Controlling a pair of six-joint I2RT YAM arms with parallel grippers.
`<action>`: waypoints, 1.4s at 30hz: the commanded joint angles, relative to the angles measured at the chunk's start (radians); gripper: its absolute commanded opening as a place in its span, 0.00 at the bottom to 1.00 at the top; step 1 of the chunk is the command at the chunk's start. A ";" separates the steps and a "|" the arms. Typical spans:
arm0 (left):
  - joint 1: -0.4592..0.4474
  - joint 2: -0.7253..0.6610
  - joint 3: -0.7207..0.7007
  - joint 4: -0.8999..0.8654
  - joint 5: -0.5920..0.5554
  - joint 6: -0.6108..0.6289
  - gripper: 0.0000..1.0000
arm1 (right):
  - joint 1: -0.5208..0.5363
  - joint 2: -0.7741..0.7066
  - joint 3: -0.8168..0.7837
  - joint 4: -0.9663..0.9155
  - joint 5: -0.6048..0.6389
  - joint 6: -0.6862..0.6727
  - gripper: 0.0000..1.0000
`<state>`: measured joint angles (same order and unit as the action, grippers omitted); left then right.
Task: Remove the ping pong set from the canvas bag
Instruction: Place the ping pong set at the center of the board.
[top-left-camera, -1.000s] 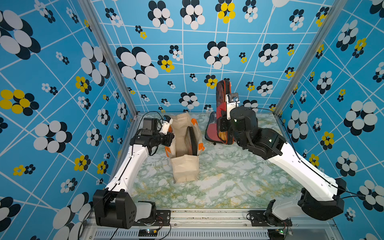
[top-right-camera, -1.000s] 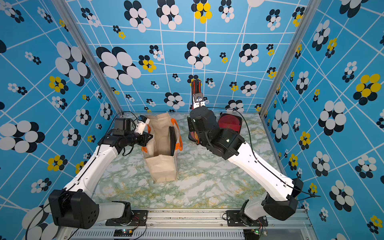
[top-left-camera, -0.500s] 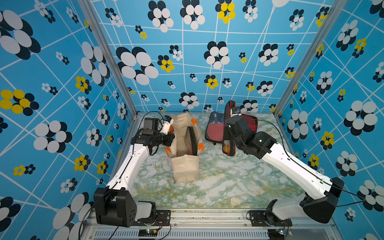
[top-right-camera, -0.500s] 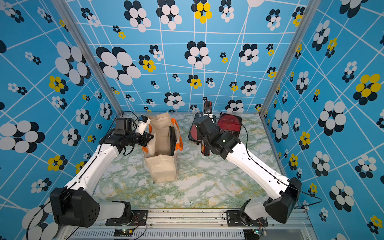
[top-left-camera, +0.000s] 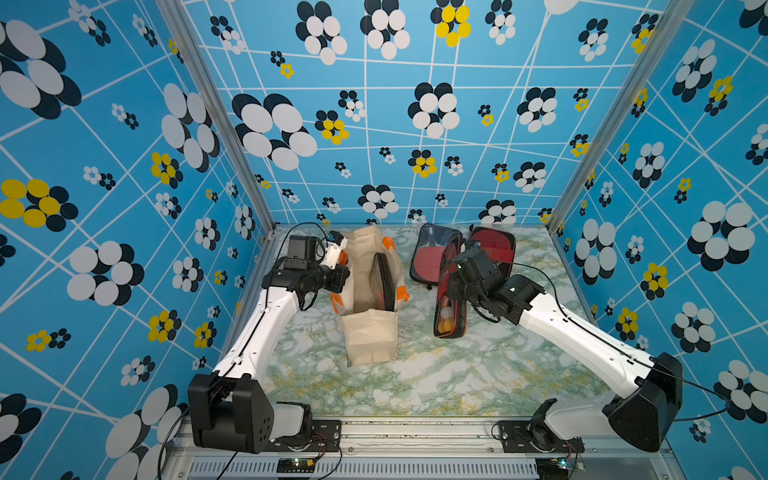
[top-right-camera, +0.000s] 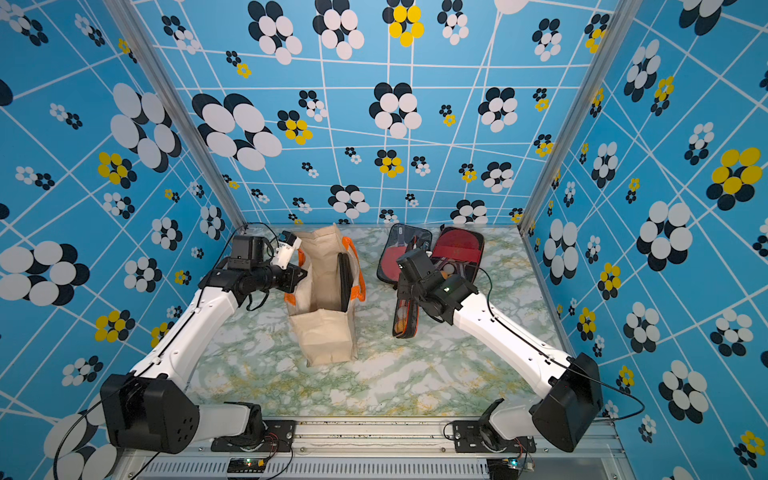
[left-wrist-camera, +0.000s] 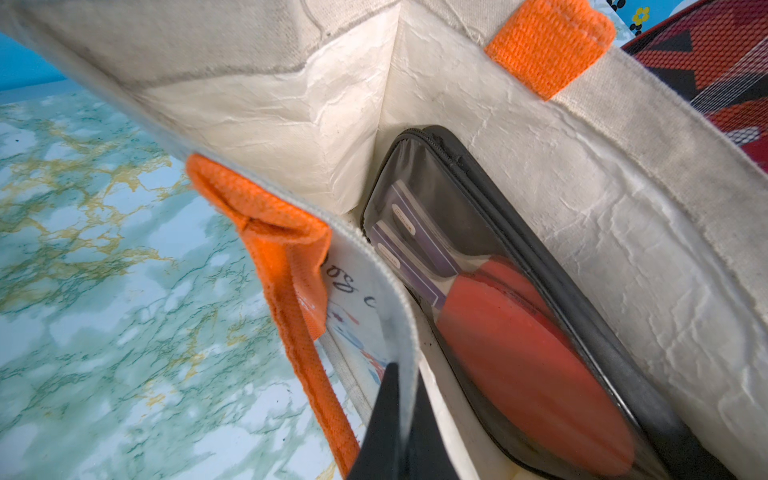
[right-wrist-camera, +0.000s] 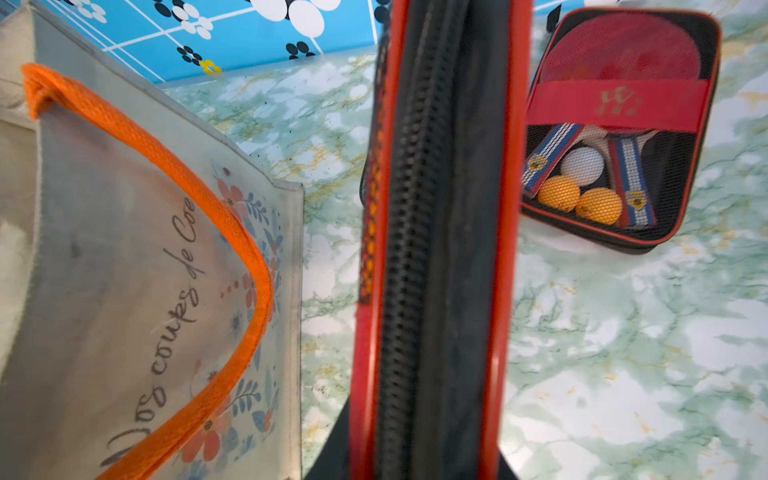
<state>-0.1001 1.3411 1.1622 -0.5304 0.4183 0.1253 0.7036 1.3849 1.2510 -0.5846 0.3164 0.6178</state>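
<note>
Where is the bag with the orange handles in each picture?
In a top view: the canvas bag stands left of centre.
In a top view: canvas bag also left of centre.
Left wrist: its white inside fills most of the picture; the left gripper pinches its wall.
Right wrist: its printed side fills the left part, beside the ping pong set the right gripper holds.
Shared landmark: its orange handles, in all four.

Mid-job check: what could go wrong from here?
1. The held case is upright on its edge in the right gripper, close to the bag; released like this, it may topple against it.
2. The left gripper pinches the bag's wall; letting go might let it sag over the case inside.
</note>
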 joint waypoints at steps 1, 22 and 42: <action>-0.007 0.018 0.021 -0.029 -0.013 0.019 0.00 | -0.011 -0.057 -0.023 0.150 -0.067 0.051 0.00; -0.014 0.029 0.022 -0.028 -0.015 0.023 0.00 | -0.015 -0.104 -0.320 0.456 -0.271 0.242 0.00; -0.021 0.040 0.027 -0.034 -0.020 0.027 0.00 | -0.041 -0.103 -0.528 0.625 -0.381 0.312 0.00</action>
<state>-0.1139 1.3594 1.1683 -0.5304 0.4107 0.1329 0.6682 1.3163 0.7403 -0.0566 -0.0341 0.9257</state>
